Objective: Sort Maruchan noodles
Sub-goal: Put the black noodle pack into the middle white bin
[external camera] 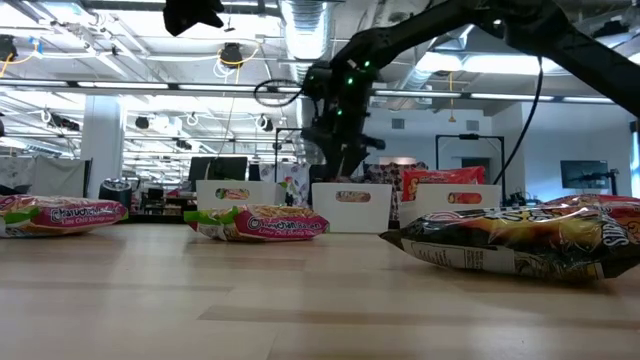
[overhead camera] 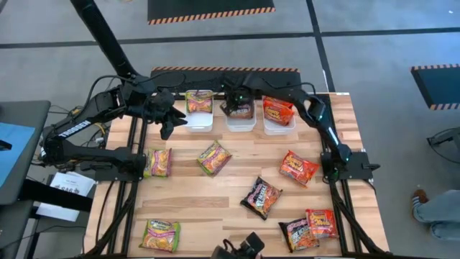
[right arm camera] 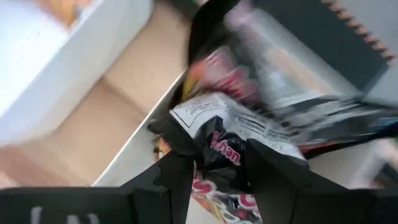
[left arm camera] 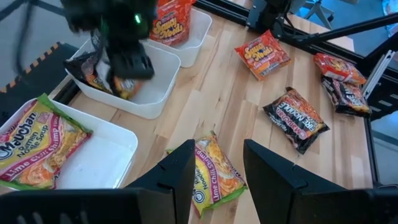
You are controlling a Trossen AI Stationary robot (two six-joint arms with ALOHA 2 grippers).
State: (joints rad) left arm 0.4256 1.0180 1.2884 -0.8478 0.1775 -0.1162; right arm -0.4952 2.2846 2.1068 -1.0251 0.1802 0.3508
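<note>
Near edge of the table [overhead camera: 237,187]: a green packet [overhead camera: 160,235] lies at the left; two dark packets [overhead camera: 261,196] and two red ones [overhead camera: 298,167] lie at the right, all loose. Mid-table, two more green packets [overhead camera: 214,158] lie left of centre.

Far edge: three white bins [overhead camera: 239,124] stand in a row. The left bin holds a green packet, the right bin [overhead camera: 278,128] two red ones.

The right gripper [overhead camera: 238,103] hangs over the middle bin, jaws clamped on a dark packet [right arm camera: 221,152] that dangles partly inside the bin.

The left gripper [overhead camera: 172,119] hovers just left of the bins, jaws parted and empty.

Procedure: lower the dark packet until most of it sits below the rim, keep it centred between the bin walls, then part the jaws. Lift straight up so the crinkly wrapper does not snag and drag back out.
</note>
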